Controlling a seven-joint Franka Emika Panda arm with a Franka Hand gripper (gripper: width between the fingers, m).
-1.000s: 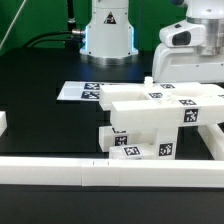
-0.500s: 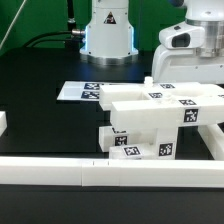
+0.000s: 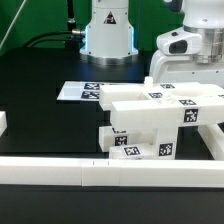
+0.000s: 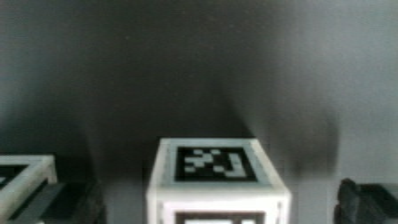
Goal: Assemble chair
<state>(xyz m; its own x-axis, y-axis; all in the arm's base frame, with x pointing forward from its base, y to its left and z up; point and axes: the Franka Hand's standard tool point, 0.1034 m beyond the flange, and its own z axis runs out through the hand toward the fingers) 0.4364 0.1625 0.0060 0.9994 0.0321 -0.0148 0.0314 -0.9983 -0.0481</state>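
Black tabletop (image 3: 40, 110) fills your view. Nearest lies the long plain white rail (image 3: 60, 170), behind it the glossy white chunky plastic chair pieces (image 3: 150, 120) with square tags, then the flat white marker board (image 3: 75, 91). Your tool (image 3: 188, 80) (jaws wide, gripping nothing) hangs over a tagged white block (image 4: 217, 165).

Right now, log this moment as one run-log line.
arm: over chair parts | fingers: open, clear of tagged chair piece between them | held: nothing
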